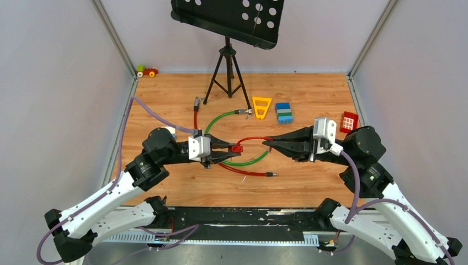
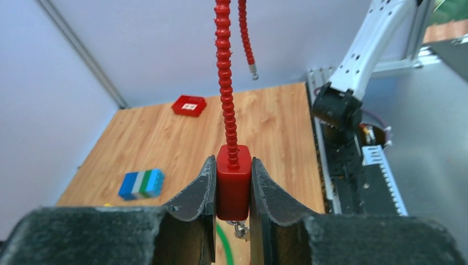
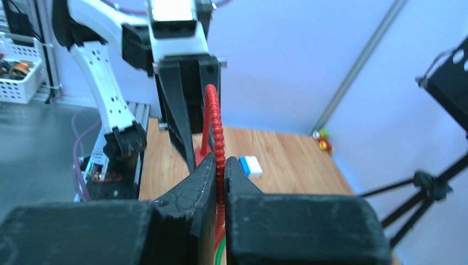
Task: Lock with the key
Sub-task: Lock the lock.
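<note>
My left gripper [image 1: 234, 148] [image 2: 233, 164] is shut on the small red padlock [image 1: 238, 148] [image 2: 233, 190], which sits upright between its fingers. Just under the lock body hangs a tiny silvery metal piece, the key [image 2: 239, 229], mostly hidden by the fingers. A red beaded cable [image 1: 251, 139] [image 2: 226, 88] rises from the lock's top and arcs over to my right gripper [image 1: 267, 144] [image 3: 219, 161], which is shut on it. The right wrist view shows the red cable [image 3: 213, 113] pinched between the fingers, with the left gripper beyond. One metal-tipped cable end [image 2: 253, 70] hangs free.
A green cable [image 1: 221, 117] loops under both grippers. Behind it lie a yellow triangle [image 1: 261, 106], a blue-green block [image 1: 284, 112] and a red brick [image 1: 349, 121]. A music stand's tripod [image 1: 227, 69] stands at the back, with a toy car [image 1: 147, 71] in the far left corner.
</note>
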`<action>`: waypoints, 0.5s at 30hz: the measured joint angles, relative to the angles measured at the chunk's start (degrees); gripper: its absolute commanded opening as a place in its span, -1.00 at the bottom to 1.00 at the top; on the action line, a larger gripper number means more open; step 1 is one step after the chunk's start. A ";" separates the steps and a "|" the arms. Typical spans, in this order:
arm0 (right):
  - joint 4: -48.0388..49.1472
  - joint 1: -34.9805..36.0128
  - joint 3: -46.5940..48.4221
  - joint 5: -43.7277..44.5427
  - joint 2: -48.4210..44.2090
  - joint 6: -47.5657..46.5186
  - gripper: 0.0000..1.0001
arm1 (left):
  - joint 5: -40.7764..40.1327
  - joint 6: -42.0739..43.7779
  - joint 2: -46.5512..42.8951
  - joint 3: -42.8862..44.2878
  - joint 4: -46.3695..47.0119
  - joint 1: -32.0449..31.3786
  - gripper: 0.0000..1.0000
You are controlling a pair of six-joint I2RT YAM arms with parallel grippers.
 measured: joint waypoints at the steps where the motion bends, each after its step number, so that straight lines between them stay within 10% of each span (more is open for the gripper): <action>1: 3.87 0.22 -1.07 -1.27 0.11 1.01 -1.00 | 0.81 -1.62 0.11 -1.22 2.80 0.00 -1.00; 15: 27.28 12.33 -4.04 -4.26 6.99 2.93 -1.00 | 4.98 -15.80 2.62 -6.08 27.65 -0.02 -1.00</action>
